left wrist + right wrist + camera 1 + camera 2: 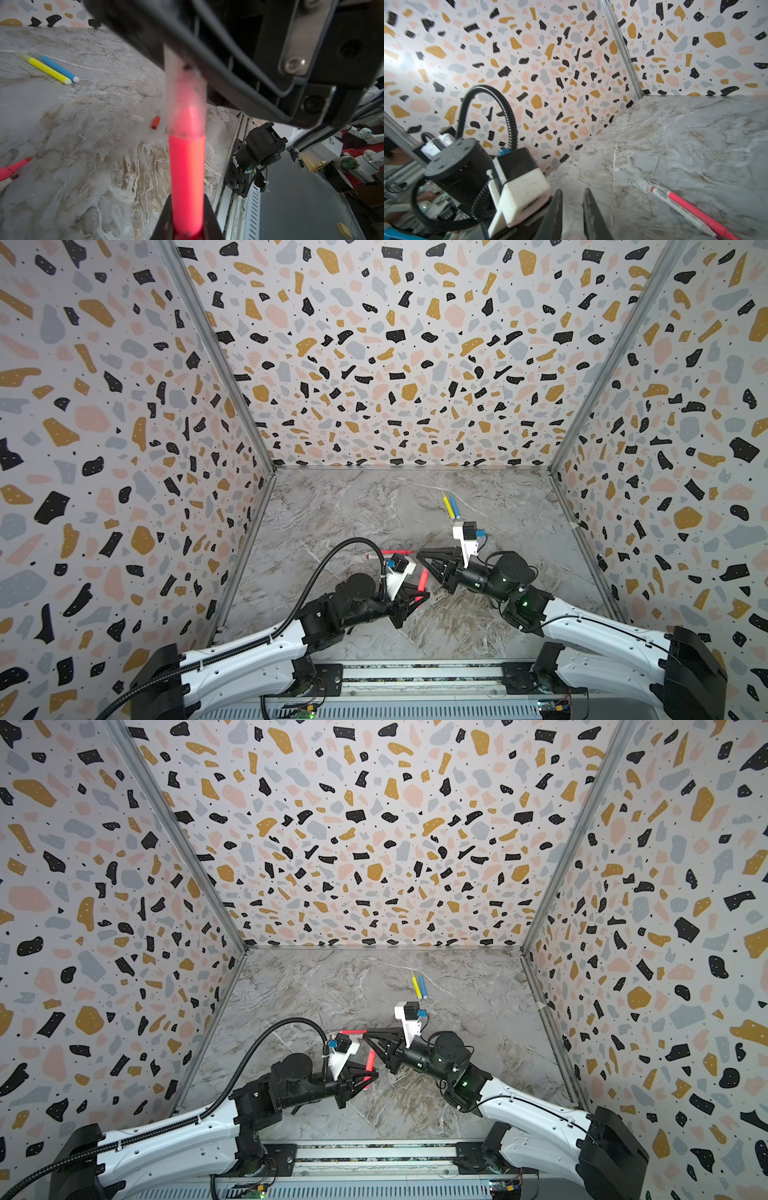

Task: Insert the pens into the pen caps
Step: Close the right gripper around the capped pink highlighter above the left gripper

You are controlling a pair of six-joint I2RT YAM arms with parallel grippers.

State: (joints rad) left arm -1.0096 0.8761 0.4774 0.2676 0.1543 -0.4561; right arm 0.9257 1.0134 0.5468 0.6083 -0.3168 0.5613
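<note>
Pink pen point(186, 166), clear cap point(187, 104) fitted, clamped in left gripper point(419, 598); right gripper point(573, 193) jaws slightly apart. Two pens point(395, 551) wait uncapped at its nine o'clock.

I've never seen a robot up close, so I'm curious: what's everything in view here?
Held pink pen: one, neon pink, gripped by left fingers.
Clear cap: one, translucent, over that pen's tip.
Loose pink pen: one, neon pink, on table beside white pen.
White pen: one, white with red markings, on table.
Yellow pen, blue pen: one each, side by side, far table.
Red cap: one, red, on table.
Pale stub: one, whitish, near red cap.
Left fingers: black, shut on that pen.
Right fingers: black, slightly apart, empty.
</note>
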